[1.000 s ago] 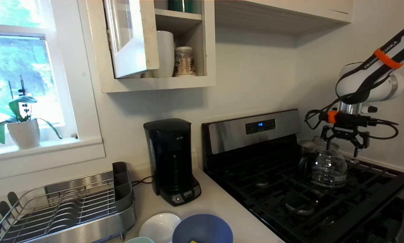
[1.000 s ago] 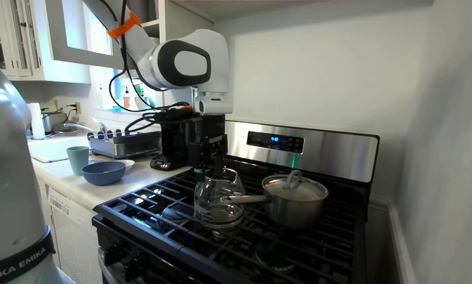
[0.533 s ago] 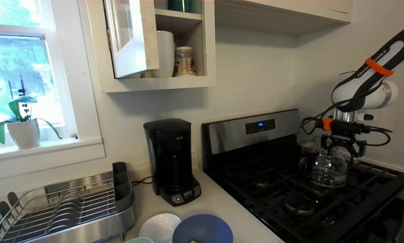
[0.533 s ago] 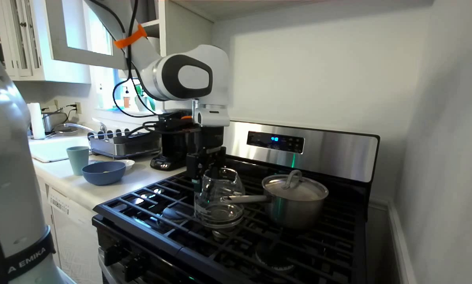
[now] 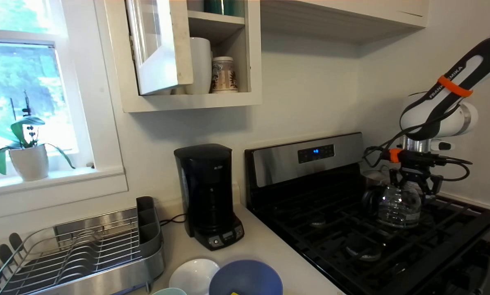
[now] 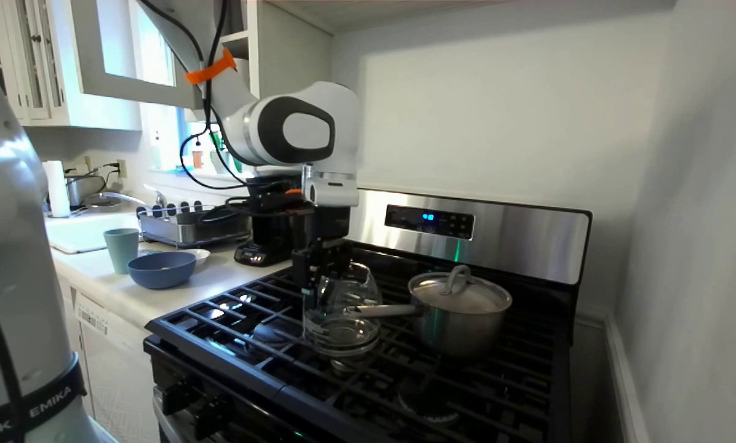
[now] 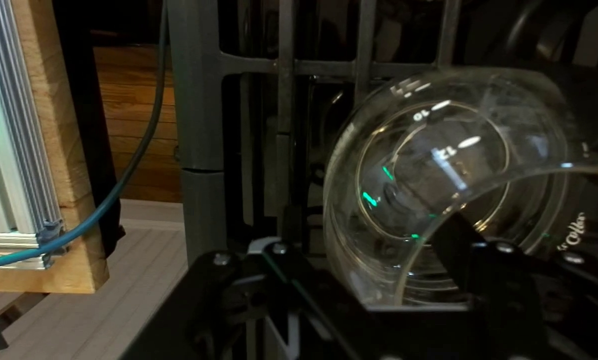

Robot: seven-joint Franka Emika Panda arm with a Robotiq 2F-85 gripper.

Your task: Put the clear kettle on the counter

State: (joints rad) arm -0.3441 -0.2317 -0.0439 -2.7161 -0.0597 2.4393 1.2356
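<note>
The clear kettle [image 5: 400,207] is a rounded glass carafe with a dark handle [image 5: 370,200]. It stands upright on the black stove grates, also in an exterior view [image 6: 342,320]. Its mouth is open and no lid shows. My gripper [image 5: 414,191] is partly open and points down at the kettle's top. In the wrist view the gripper [image 7: 364,240] straddles the glass rim: one of the fingers [image 7: 451,245] is inside the mouth, the other is outside the wall. I cannot tell whether either touches the glass. The counter [image 5: 273,246] is the light worktop beside the stove, also in an exterior view [image 6: 220,283].
A lidded steel pot [image 6: 460,323] stands beside the kettle, its handle [image 6: 380,311] reaching in front of the glass. On the counter are the black coffee maker [image 5: 208,192], a blue bowl [image 5: 246,280], a white plate [image 5: 194,272], a cup [image 6: 122,252] and a dish rack [image 5: 85,254].
My gripper has come down over the kettle's rim. Its jaws have partly closed. The kettle has not moved.
</note>
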